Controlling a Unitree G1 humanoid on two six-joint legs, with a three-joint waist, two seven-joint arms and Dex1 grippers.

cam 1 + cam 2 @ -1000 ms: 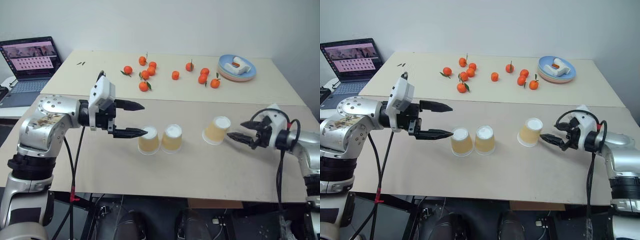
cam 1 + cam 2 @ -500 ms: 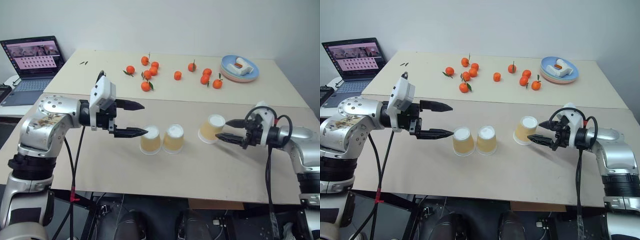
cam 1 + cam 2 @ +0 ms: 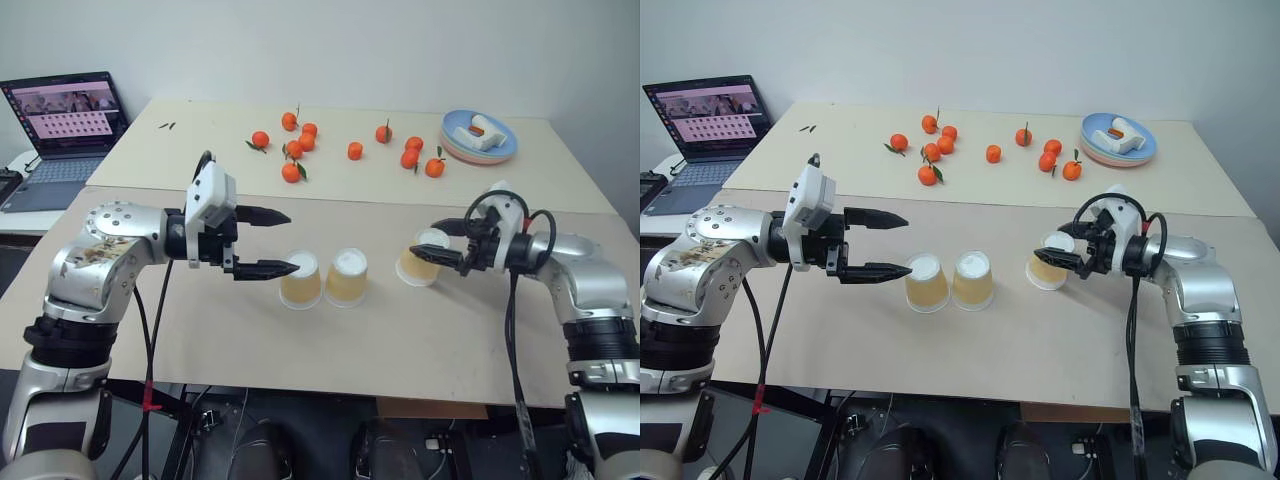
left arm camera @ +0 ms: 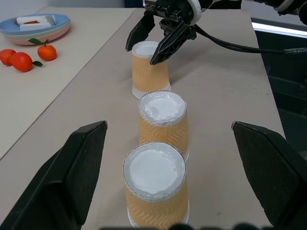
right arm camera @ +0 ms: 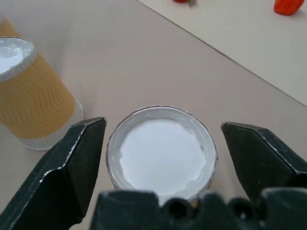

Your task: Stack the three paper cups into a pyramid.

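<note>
**Right gripper straddles the lone cup; two cups wait side by side**

Nearest the robot, on the tan front table (image 3: 330,350), stand the three paper cups, all upside down with white bases up. Two of them — the left cup (image 3: 299,279) and the middle cup (image 3: 345,277) — stand just beside each other, touching or nearly so. The third cup (image 3: 420,259) stands apart to their right, nothing stacked on anything.

The left gripper (image 3: 268,241) hangs just left of the pair, its two black fingers spread wide and holding nothing; the lower fingertip reaches close to the left cup's top edge, though contact cannot be told.

The right gripper (image 3: 439,243) is at the third cup with its fingers wide apart, one on each side of the cup's upper part (the right wrist view shows the white base sitting between them with a gap on either side). The cup stands on the table, not lifted.

Farther back, on the paler table (image 3: 200,140), lie scattered tangerines (image 3: 291,172), and at the far right a blue plate (image 3: 500,150) with a small white object — its kind unclear. A laptop (image 3: 62,122) sits open at the far left.
</note>
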